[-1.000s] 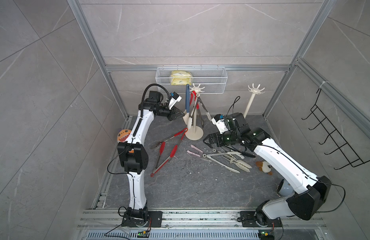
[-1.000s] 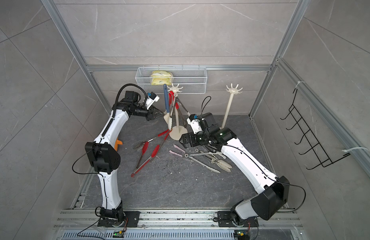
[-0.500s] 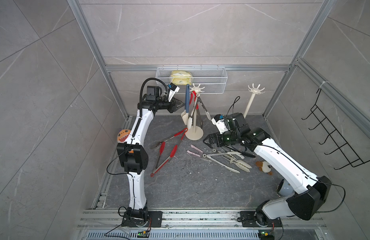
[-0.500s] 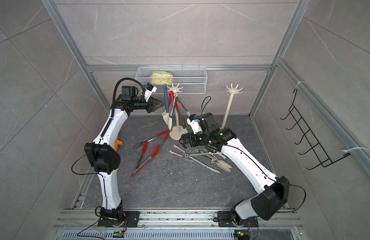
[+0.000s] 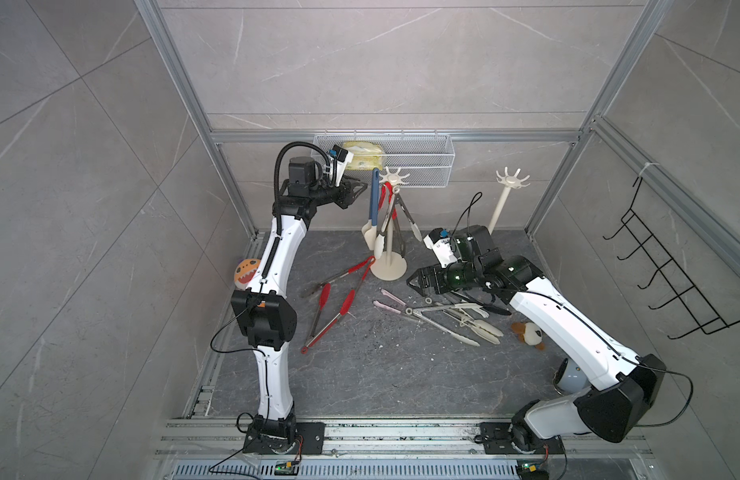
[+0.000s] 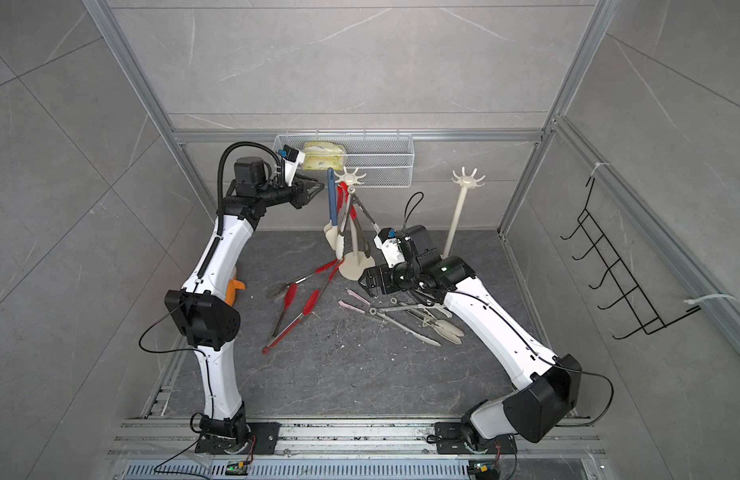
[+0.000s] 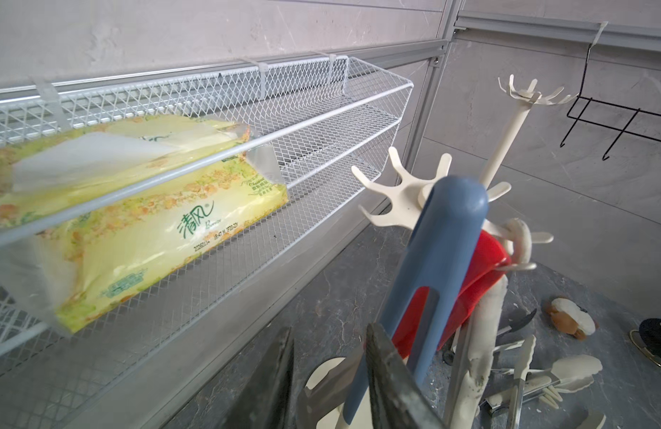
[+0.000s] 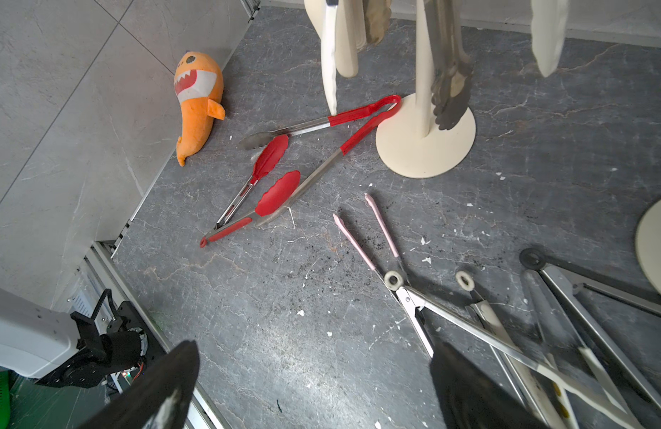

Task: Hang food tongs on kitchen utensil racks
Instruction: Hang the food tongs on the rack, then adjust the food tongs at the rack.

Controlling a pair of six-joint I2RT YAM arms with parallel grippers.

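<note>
Tongs in both top views: blue tongs (image 5: 374, 195) (image 6: 331, 199) hung from a prong of the left rack (image 5: 388, 268) (image 6: 356, 266), with hung red tongs (image 5: 386, 195) and steel tongs (image 5: 405, 216) on the same crown. The right rack (image 5: 501, 203) (image 6: 459, 212) stood well apart, near the back wall. The left gripper (image 5: 358, 191) (image 6: 314, 189) was raised level with the crown, just beside the blue tongs, with its jaws apart and gripping nothing. The right gripper (image 5: 412, 282) (image 6: 362, 284) hovered high above the table. Red floor tongs (image 5: 326, 320) and pale tongs (image 5: 451, 320) lay on the floor.

Left wrist view: the blue tongs (image 7: 444, 260) hung over the hung red tongs (image 7: 477, 278). The left gripper (image 7: 329, 353) showed a gap between its fingers. A basket (image 7: 321, 115) on the wall held a tissue pack (image 7: 154, 223).

Right wrist view: the right gripper (image 8: 314, 349) stood wide open over the floor and pale tongs. The red floor tongs (image 8: 269, 200) lay crossed, one hinge against the rack base (image 8: 425, 156). A shark toy (image 8: 197, 96) lay by the wall.
</note>
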